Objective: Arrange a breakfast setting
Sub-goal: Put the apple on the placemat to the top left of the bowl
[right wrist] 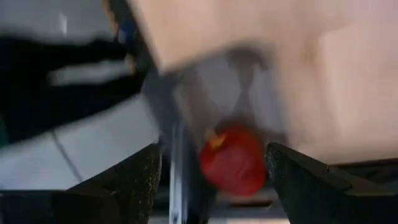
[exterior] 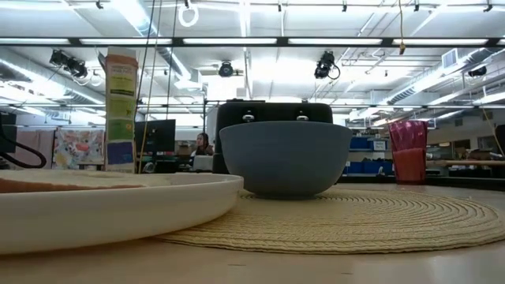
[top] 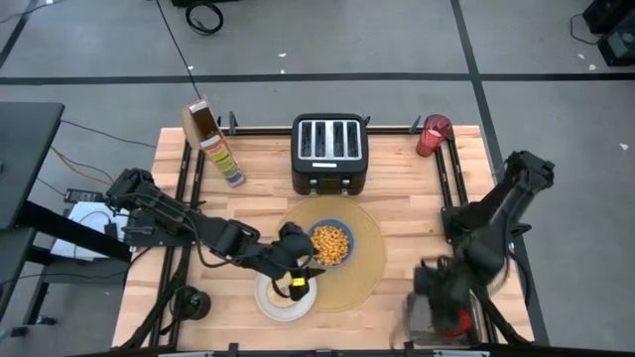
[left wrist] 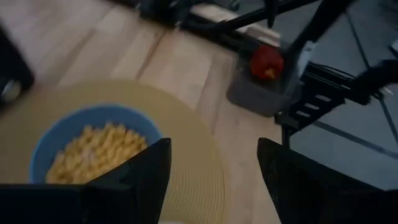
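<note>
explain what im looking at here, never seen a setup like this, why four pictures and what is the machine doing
It is a robot with two dark arms at a wooden table, each ending in a two-finger gripper. One picture looks straight down, one sits at table height, and two come from cameras on the wrists.

On the table lie a large round tan placemat with a small blue bowl of yellow cereal on it, a small white plate at the mat's edge, a black four-slot toaster, a tall yellow-and-brown cereal box and a translucent red cup.

The left gripper hovers over the plate, fingers apart, holding nothing. The right gripper is at the table's front right corner, open above a red apple in a grey holder, not yet gripping it.
</note>
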Robot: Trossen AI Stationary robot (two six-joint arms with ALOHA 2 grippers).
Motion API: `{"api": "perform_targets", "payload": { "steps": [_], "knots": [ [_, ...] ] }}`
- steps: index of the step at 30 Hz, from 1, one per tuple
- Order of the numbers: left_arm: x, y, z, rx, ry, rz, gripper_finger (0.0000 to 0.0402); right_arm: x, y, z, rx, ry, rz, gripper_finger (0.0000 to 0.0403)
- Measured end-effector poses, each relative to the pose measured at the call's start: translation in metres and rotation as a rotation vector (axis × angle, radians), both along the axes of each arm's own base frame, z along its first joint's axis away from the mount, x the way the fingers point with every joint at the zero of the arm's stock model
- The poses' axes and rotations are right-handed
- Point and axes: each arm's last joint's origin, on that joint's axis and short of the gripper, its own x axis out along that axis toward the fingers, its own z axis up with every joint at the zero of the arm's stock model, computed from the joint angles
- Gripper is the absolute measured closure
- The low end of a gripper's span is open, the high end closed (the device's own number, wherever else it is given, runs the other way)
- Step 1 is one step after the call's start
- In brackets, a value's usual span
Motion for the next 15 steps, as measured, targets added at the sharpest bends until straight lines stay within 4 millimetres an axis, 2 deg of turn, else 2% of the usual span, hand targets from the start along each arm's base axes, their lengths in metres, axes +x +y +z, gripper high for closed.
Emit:
{"api": "perform_targets", "payload": {
  "steps": [4, 9, 15],
  "knots": [
    [0.004, 0.002, 0.003, 0.066, -0.039, -0.041, 0.0157, -0.015, 0.029, -0.017, -0.011, 0.023, 0.197, 0.0112],
    [0.003, 0.003, 0.001, 0.084, -0.017, -0.046, 0.0157, -0.028, 0.052, -0.038, -0.088, 0.031, 0.337, 0.0103],
    [-0.001, 0.001, -0.003, 0.083, 0.026, -0.04, 0.0157, -0.032, 0.072, -0.071, -0.139, 0.122, 0.469, 0.0046]
  ]
}}
